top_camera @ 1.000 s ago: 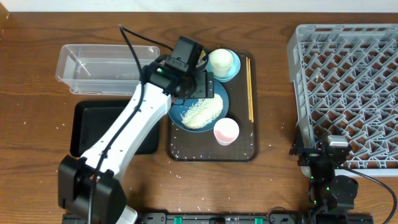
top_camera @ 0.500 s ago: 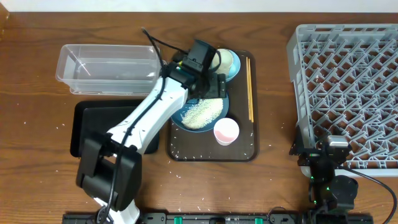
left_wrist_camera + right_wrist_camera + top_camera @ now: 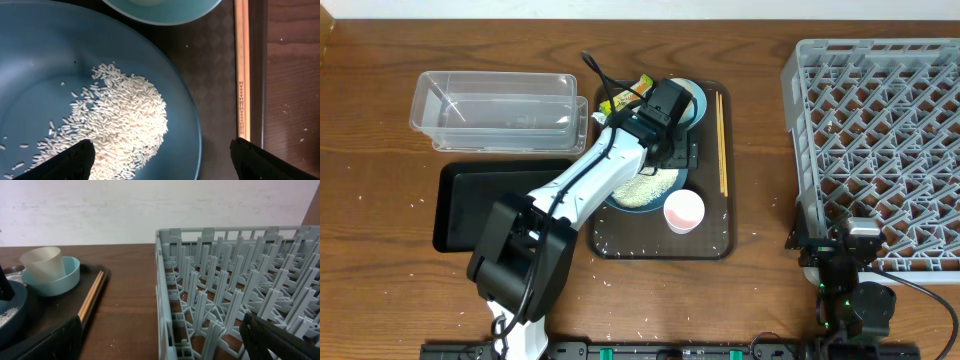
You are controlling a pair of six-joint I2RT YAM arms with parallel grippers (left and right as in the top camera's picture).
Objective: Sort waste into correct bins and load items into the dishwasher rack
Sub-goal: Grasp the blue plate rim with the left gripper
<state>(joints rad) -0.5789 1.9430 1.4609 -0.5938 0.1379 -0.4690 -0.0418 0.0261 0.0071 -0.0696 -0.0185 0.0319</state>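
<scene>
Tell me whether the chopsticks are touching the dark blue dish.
Apart. The left wrist view shows a strip of bare brown tray between the chopsticks and the dish rim.

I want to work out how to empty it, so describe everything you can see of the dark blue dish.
The dark blue dish is wide, shallow, round and smooth, looking glazed, and sits upright on the dark brown tray. A heap of loose white rice lies in it, with stray grains around the heap. The light blue bowl is close by its rim; whether they touch is unclear. The chopsticks lie apart, alongside. The left gripper hovers open above it, holding nothing.
</scene>
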